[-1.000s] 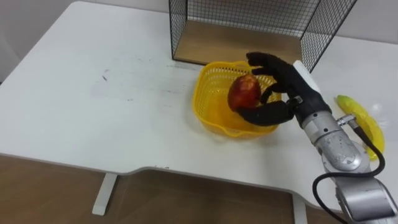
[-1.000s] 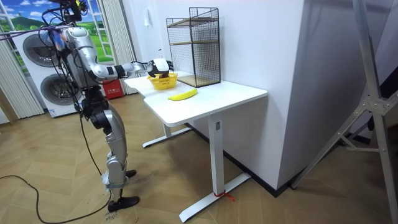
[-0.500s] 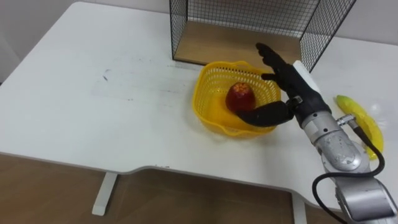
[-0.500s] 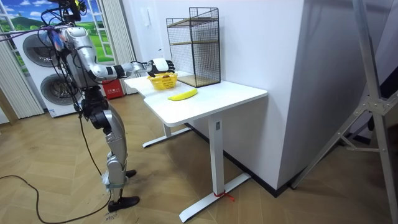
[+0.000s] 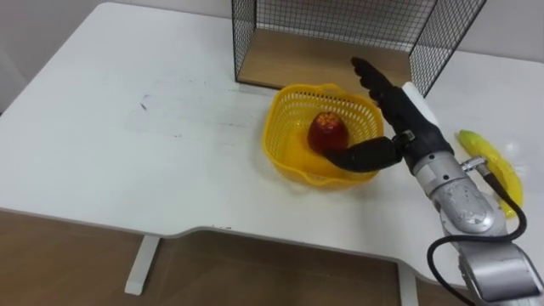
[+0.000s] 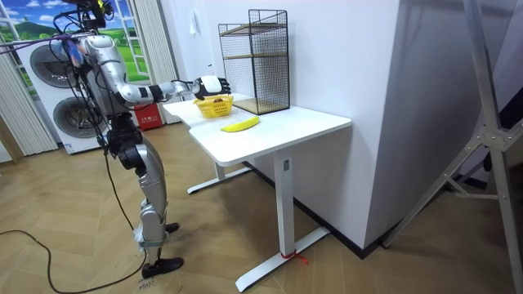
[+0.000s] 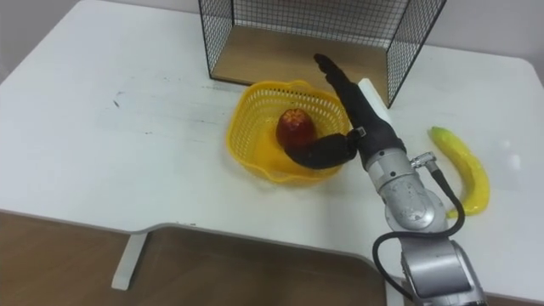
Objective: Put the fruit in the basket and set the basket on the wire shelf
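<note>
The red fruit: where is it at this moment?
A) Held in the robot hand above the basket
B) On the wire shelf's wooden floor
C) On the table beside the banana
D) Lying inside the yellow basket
D: the red fruit lies on the bottom of the yellow basket, and the right robot hand beside it is open, with its fingers straight and holding nothing.

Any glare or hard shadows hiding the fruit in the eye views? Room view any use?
Left eye view: table evenly lit, no glare; apple in the basket plainly lit, not shaded by the open right hand beside it. Right eye view: banana fully lit on the table. Room view: basket far off, the right hand over it.
</note>
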### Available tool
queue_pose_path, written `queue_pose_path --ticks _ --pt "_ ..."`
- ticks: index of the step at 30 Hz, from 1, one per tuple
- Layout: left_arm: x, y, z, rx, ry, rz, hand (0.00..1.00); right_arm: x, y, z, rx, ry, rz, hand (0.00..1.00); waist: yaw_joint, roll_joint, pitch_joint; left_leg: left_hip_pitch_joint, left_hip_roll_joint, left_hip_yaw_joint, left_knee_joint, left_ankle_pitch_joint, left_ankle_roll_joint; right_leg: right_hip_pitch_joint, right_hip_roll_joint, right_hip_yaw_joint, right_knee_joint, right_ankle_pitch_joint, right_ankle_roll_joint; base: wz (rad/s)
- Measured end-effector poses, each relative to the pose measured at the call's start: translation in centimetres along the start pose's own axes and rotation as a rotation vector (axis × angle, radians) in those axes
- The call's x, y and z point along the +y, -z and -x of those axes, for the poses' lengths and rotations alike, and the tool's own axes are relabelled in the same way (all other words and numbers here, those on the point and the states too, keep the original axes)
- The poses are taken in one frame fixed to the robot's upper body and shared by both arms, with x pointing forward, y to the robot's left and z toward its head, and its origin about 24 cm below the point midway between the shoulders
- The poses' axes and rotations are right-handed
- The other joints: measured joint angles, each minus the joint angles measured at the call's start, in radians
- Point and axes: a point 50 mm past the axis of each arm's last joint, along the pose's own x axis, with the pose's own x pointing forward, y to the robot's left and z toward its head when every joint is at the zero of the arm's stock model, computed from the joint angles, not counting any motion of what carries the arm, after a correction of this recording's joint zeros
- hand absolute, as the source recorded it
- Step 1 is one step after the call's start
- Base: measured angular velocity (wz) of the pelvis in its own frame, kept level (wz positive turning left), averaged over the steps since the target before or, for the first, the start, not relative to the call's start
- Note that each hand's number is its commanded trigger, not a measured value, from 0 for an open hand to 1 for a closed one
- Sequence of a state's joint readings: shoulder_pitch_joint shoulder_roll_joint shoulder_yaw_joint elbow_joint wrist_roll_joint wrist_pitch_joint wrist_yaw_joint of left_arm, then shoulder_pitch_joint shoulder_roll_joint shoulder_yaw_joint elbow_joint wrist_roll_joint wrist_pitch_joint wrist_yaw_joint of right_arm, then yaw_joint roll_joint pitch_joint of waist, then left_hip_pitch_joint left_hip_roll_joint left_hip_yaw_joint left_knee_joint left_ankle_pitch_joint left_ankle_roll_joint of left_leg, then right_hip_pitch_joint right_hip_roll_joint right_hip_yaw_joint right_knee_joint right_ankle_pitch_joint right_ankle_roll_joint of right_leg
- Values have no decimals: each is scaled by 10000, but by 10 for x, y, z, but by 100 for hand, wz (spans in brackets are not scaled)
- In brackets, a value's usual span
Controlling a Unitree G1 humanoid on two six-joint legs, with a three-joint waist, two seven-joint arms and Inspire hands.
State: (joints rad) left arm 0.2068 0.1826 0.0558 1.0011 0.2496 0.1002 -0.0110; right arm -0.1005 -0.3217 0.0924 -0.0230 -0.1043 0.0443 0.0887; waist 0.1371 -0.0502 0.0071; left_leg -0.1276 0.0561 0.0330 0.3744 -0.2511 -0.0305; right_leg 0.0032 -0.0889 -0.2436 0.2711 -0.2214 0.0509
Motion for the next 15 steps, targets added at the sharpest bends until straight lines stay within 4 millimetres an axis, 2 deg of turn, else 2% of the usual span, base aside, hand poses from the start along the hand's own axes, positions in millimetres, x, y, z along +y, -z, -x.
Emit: queue_pose_path --ticks 6,10,15 --pt "0 3 0 -53 64 10 0 -20 -6 2 -287 1366 -31 0 -219 23 2 14 1 3 -1 1 1 69 -1 -63 -51 1 0 1" --pt "-1 17 3 291 21 92 0 -34 -8 5 -558 2276 -643 0 -323 82 11 282 6 67 -188 5 -6 253 9 -46 -140 7 8 -4" --pt "-1 25 5 515 -89 157 0 -48 -8 8 -664 3250 -920 0 -553 73 2 337 2 76 -315 43 -20 252 5 -77 -141 7 8 0"
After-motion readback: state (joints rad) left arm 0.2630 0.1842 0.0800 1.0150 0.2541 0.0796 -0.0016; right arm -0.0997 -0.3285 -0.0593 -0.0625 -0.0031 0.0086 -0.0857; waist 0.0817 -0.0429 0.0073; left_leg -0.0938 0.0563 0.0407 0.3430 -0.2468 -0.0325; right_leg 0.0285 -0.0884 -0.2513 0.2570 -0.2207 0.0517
